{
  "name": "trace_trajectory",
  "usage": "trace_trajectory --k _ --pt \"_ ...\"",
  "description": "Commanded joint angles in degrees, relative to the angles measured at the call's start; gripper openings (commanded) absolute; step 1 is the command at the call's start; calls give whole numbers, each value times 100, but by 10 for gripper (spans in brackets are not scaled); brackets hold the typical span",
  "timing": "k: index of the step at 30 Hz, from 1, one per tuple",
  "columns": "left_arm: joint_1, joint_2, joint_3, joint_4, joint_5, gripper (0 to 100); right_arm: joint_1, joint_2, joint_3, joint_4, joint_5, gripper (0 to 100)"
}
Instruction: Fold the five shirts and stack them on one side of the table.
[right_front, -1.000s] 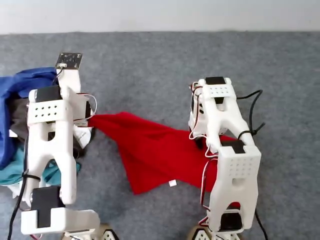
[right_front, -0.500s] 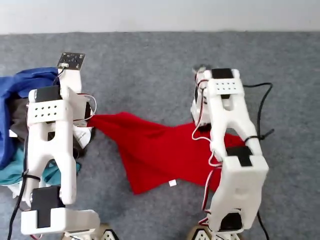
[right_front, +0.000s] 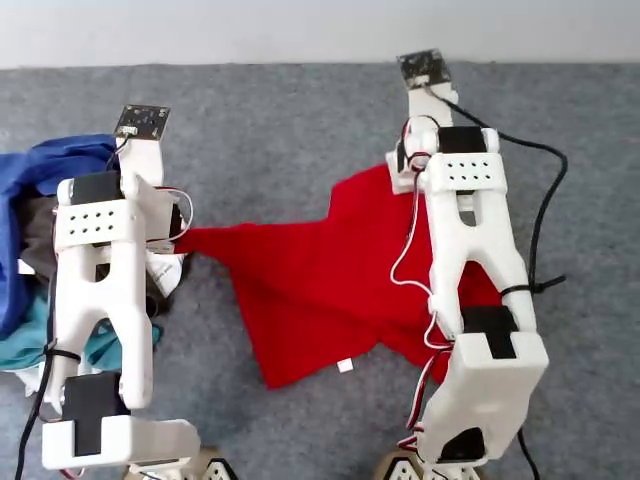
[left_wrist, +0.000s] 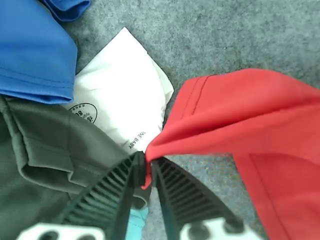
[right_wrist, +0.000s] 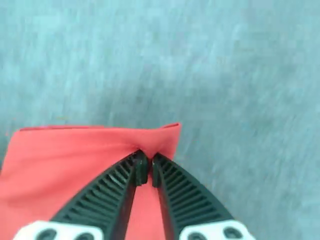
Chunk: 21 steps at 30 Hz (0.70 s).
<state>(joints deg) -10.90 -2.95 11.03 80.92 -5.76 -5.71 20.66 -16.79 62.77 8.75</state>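
From above, the red shirt (right_front: 310, 290) lay spread on the grey table (right_front: 260, 130). One corner stretched toward the pile of shirts (right_front: 25, 200) at the table's left edge, and another toward the far side.

At my left wrist, my left gripper (left_wrist: 145, 172) was clamped on a corner of the red shirt. A white shirt (left_wrist: 120, 100), a blue shirt (left_wrist: 30, 50) and an olive shirt (left_wrist: 40, 165) lay just beside it.

At my right wrist, my right gripper (right_wrist: 146, 167) pinched the red shirt's edge over bare table.

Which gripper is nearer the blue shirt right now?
Left. The left gripper, clamping a red shirt corner, sits near the blue shirt; the right gripper clamps the red shirt's opposite edge, well across the table.
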Motion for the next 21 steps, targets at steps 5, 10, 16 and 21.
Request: trace_trajectory --k 5,10,16,21 --pt "9 -281 -48 -44 -53 13 -84 769 -229 -980 -545 230" --pt "9 -281 -48 -44 -53 13 303 804 -853 110 -1275 290" --pt "0 -281 -92 79 -44 13 963 831 -1714 2185 -677 173" --pt "-9 -281 -295 193 -44 13 1077 1077 -1459 3143 501 5"
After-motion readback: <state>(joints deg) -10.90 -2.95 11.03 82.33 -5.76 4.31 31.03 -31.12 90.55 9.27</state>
